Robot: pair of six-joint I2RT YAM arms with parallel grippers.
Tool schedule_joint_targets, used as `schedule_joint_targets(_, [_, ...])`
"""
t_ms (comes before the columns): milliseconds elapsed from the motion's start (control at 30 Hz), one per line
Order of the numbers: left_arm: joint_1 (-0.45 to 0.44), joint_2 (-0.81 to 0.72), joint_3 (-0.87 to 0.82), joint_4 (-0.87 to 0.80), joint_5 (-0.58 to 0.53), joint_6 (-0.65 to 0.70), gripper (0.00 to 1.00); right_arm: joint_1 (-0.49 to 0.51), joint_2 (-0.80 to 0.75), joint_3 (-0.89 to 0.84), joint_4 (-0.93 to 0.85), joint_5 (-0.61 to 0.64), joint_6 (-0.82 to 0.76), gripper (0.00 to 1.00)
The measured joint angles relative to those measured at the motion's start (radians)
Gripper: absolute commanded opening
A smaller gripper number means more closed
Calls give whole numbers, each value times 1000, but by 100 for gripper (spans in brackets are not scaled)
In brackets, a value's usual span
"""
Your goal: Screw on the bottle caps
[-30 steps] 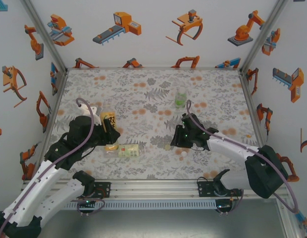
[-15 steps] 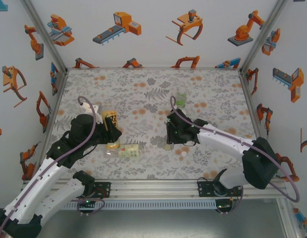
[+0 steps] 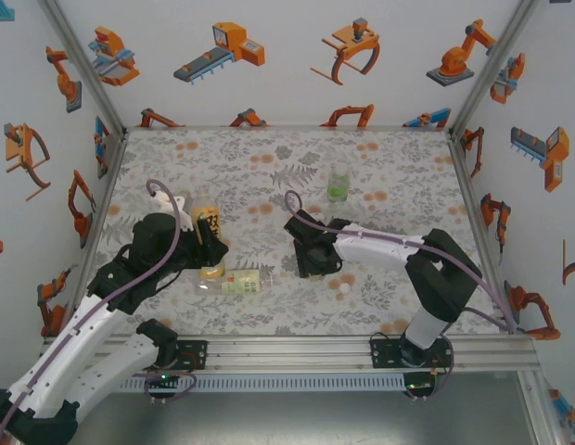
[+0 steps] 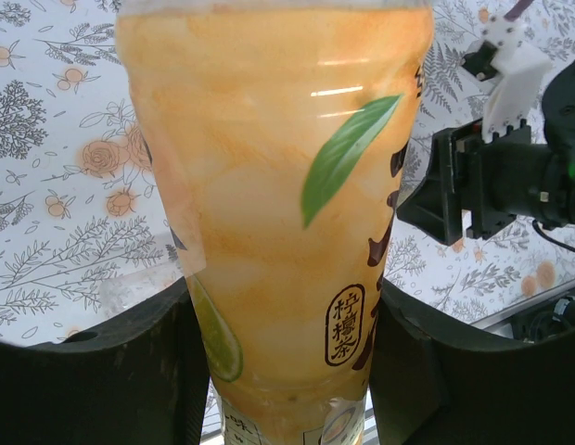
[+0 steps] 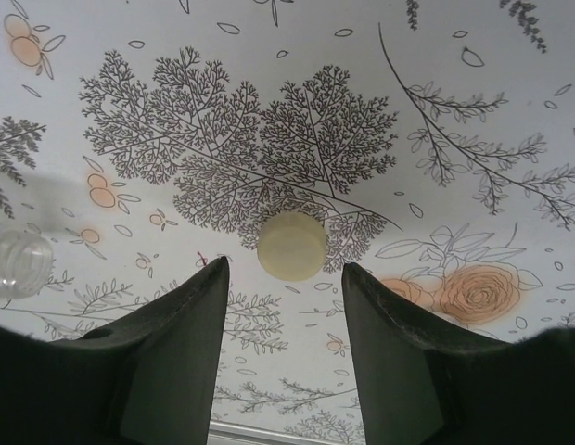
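Right gripper, fingers spread and empty, points at pale yellow cap lying centre frame, just beyond and midway between the fingertips.

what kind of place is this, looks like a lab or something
Probably a robot test cell: white walls printed with orange robot drawings, a floral-patterned tabletop, and two white robot arms bolted to a grey metal rail.

bottle: yellow-orange, green leaf | cap: pale yellow | table: white, grey ferns, orange roses
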Motion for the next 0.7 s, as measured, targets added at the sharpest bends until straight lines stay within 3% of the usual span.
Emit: schedule_joint_targets(700, [0, 28, 0, -3, 17, 23, 0, 7, 48, 20, 0, 0, -15, 42])
